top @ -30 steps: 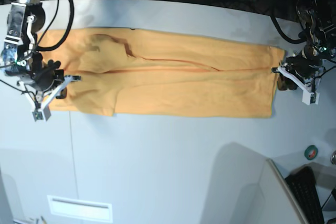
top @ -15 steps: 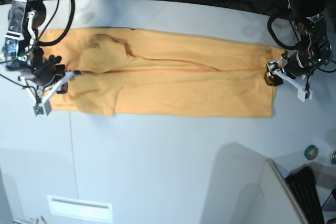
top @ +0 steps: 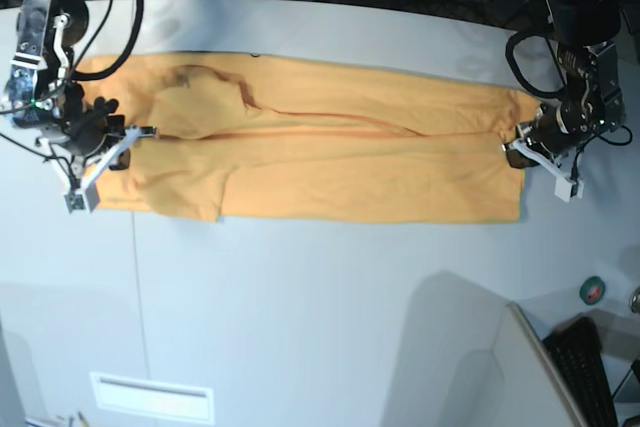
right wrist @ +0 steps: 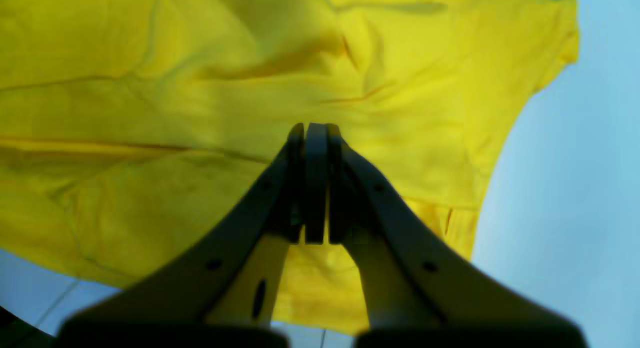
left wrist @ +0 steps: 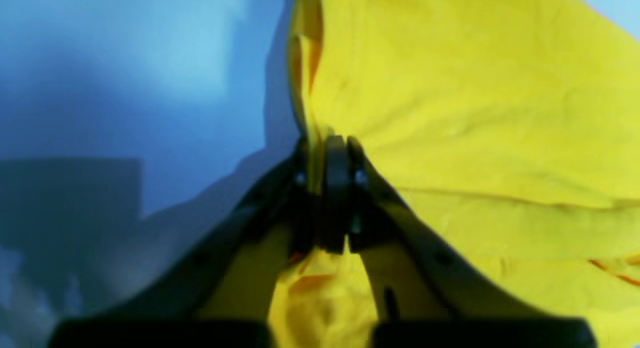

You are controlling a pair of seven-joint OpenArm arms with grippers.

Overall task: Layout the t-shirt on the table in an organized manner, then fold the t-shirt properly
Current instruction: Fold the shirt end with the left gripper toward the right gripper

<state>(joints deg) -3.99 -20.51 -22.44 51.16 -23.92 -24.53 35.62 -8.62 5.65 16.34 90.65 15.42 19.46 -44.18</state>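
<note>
Shirt (top: pixel 330 152) lay folded in a long band across the table (top: pixel 320 327), stretched between both jaws. Left jaws (left wrist: pixel 327 153), spread a moment before, had closed on the hem edge; right jaws (right wrist: pixel 315 133) stayed pressed together over the sleeve end, so lifting could follow.

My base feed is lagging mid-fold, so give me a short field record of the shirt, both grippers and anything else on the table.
t-shirt: folded into a long band across the table
left gripper: fingers closed on the shirt's edge, at the band's end
right gripper: fingers closed, at the opposite end of the band; cloth between them not visible
other items: green tape roll and keyboard, both apart from the shirt
</note>
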